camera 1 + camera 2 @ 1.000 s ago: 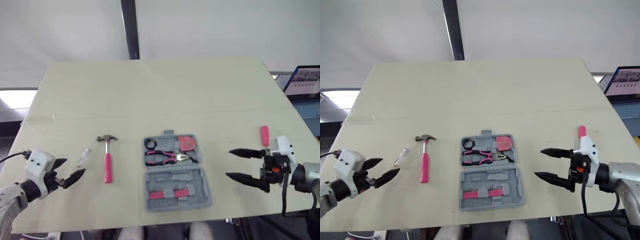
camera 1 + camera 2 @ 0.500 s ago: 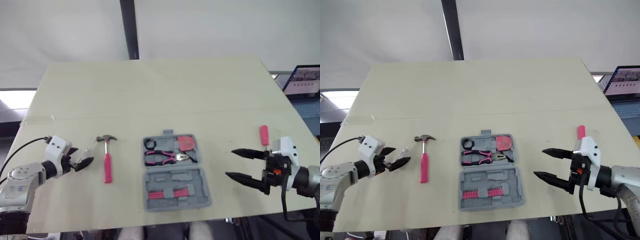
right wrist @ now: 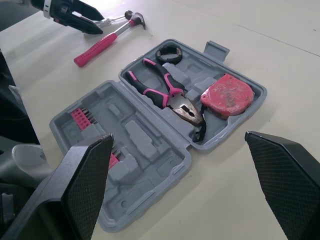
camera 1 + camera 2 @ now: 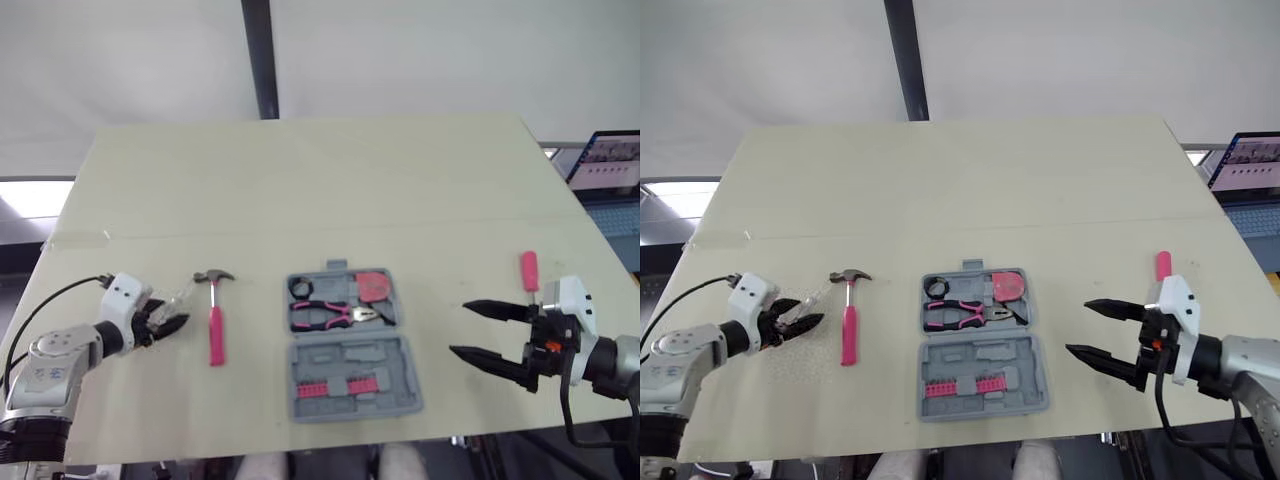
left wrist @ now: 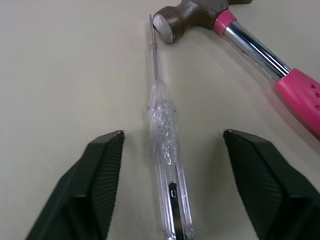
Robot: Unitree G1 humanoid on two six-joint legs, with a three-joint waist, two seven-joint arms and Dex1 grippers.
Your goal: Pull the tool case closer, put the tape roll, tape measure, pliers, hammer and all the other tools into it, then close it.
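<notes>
Left hand advanced, open astride clear screwdriver; right hand open beside tool case.

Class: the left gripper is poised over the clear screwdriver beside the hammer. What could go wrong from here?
1. The open left gripper straddles the slim clear-handled screwdriver; its smooth handle may roll or slip as the gripper closes.
2. Its tip lies close to the head of the pink-handled steel hammer, so lifting could nudge it.
3. The grey plastic tool case has shaped slots; a misplaced screwdriver might block closing.
</notes>
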